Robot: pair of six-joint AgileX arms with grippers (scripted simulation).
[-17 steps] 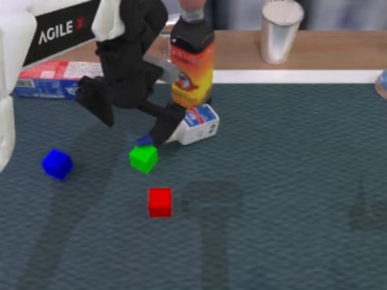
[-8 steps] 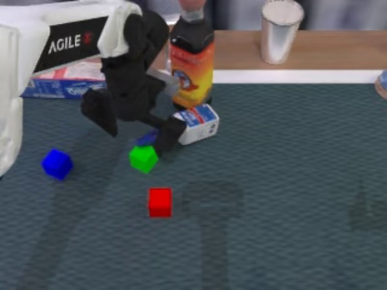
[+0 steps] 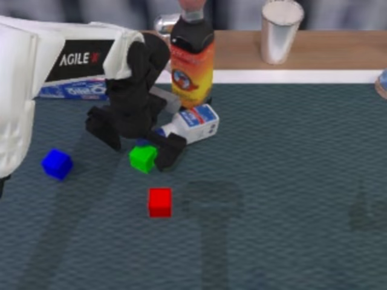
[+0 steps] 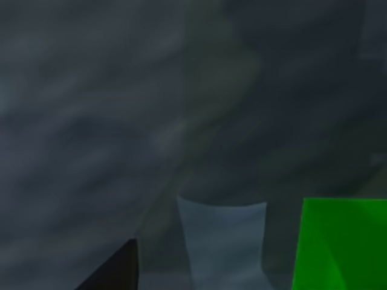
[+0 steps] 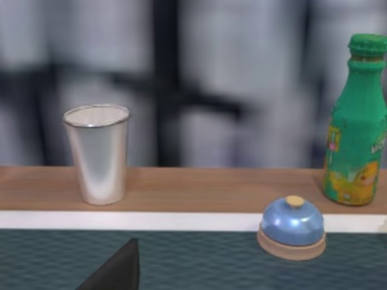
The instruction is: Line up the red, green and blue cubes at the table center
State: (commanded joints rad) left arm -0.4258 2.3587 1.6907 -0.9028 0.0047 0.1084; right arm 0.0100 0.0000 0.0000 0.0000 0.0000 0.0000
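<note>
The green cube (image 3: 143, 158) sits left of the table center (image 3: 242, 181), with the red cube (image 3: 159, 202) in front of it and the blue cube (image 3: 57, 164) far to the left. My left gripper (image 3: 136, 140) is open and low over the green cube. One black finger (image 3: 170, 151) is just right of the cube, the other finger (image 3: 101, 125) well to its left. In the left wrist view the green cube (image 4: 341, 244) fills a lower corner, apart from the one visible fingertip (image 4: 115, 273). My right arm is outside the top view; its wrist view shows one dark fingertip (image 5: 120, 270) set off to the side.
A dark bottle (image 3: 192, 60) with an orange label and a small white-and-blue carton (image 3: 195, 124) stand just behind the left gripper. A long carton (image 3: 72, 90) lies under the left arm. A metal cup (image 3: 279, 30), a blue bell (image 5: 291, 228) and a green bottle (image 5: 358, 127) are at the back.
My left gripper has come down and forward, its fingers now straddling the green cube's level. The three cubes have not moved.
</note>
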